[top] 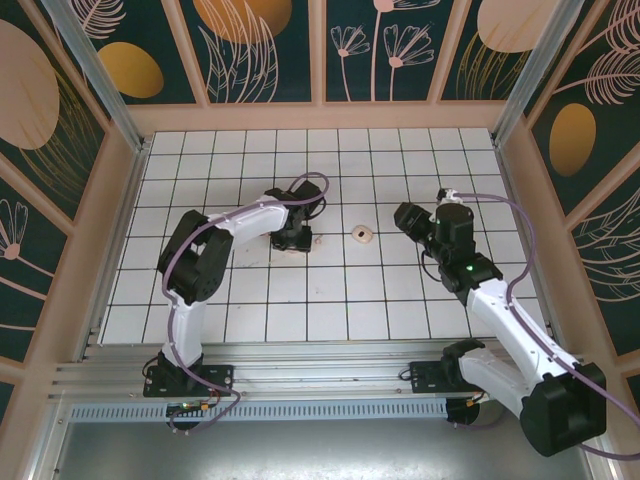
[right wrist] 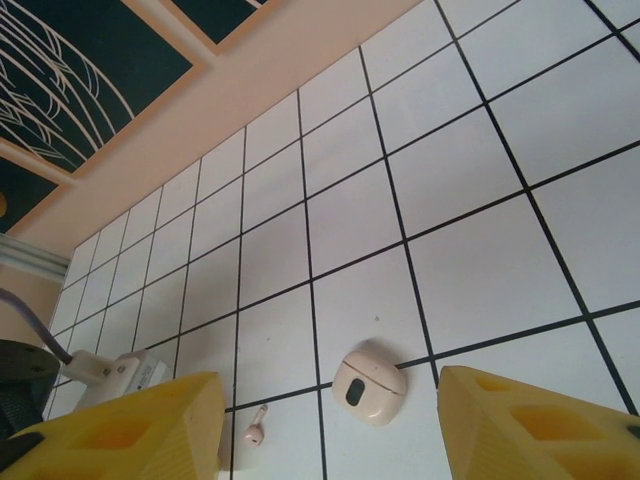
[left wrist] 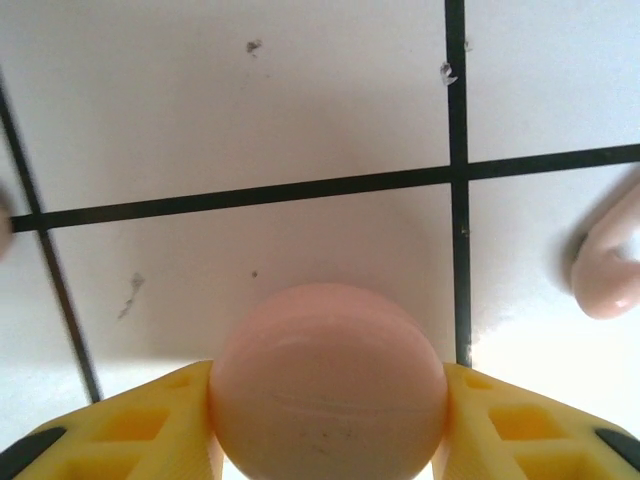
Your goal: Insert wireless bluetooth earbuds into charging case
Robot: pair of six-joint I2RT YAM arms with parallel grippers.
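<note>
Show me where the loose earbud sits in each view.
Top: earbud, a pale speck just right of the left tool.
Left wrist: earbud at the right edge, right of the case gripped by that tool.
Right wrist: earbud at the bottom, left of centre.
Landmark: beige piece with a hole, right of the earbud in top and right wrist.

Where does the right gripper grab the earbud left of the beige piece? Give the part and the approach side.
I'd grip the earbud across its rounded head, coming straight down from above. It lies flat on the table, so no side gives a way under it, and its stem looks too thin to pinch reliably. The open right gripper should straddle the head clear of the beige piece.
</note>
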